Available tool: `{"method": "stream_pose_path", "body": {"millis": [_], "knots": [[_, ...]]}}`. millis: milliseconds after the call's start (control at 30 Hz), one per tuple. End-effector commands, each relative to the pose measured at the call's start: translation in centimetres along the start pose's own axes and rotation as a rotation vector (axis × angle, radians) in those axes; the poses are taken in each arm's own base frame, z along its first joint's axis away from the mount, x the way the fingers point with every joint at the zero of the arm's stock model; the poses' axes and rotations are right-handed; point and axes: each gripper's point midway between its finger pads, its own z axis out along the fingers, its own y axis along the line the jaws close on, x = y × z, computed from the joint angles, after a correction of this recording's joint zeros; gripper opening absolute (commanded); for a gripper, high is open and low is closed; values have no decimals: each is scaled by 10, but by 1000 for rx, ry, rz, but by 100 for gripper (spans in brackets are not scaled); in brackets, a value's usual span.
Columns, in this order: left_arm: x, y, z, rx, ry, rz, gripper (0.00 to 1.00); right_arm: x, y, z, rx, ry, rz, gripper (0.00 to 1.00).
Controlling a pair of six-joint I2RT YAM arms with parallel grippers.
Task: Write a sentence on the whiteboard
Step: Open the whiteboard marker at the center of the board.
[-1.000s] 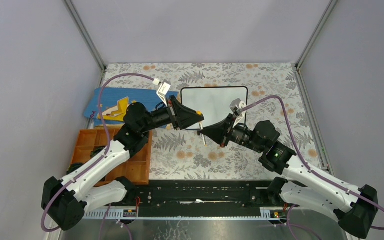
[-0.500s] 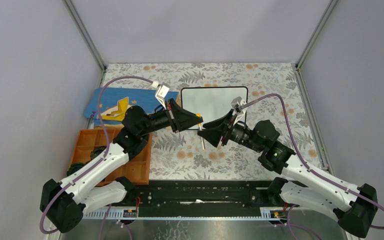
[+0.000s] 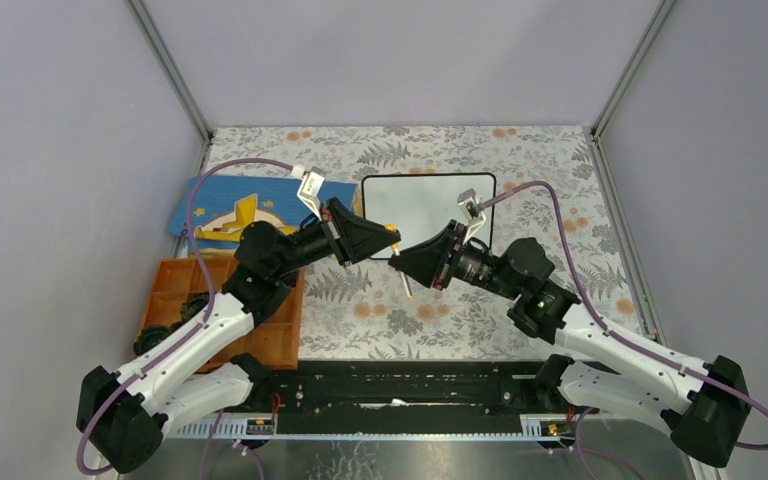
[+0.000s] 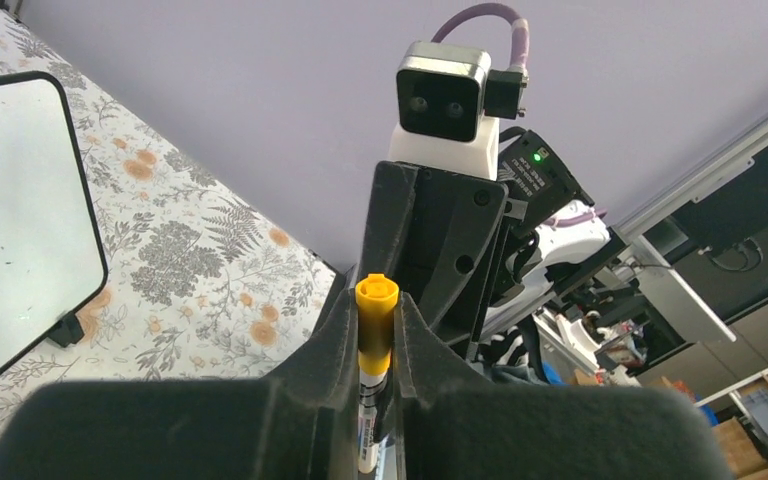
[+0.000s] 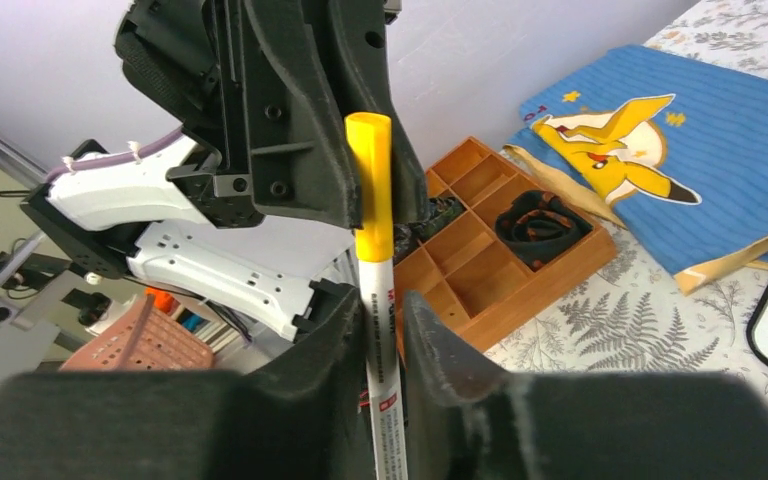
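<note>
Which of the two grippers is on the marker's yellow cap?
The left gripper: it pinches the yellow cap, while the right gripper straddles the white barrel of the marker instead.

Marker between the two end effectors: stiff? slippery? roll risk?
Probably stiff: the marker runs straight between the left end effector and right end effector. Round, smooth barrel: may slip when tugged, and likely rolls if dropped.
</note>
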Motion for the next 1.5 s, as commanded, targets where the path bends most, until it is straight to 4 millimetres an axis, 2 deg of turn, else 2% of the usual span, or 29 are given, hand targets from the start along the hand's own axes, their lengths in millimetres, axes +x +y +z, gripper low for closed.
{"method": "stream_pose_path", "body": {"millis": [0, 67, 100, 467, 1200, 1467], "knots": [[-19, -25, -3, 72, -80, 45, 0, -20, 23, 0, -81, -52, -11, 18], [-26, -27, -3, 62, -107, 52, 0, -17, 22, -3, -76, -45, -12, 3], [-29, -27, -4, 54, -123, 55, 0, -16, 20, -4, -72, -43, -13, 0], [-61, -37, -3, 39, -237, 66, 0, 3, 12, -16, -50, -11, -5, 0], [-87, -32, -4, 24, -356, 35, 0, 11, 8, -36, -19, -19, 1, 0], [-87, -28, 1, 20, -351, 18, 0, 9, 6, -39, -2, -34, -4, 0]]}}
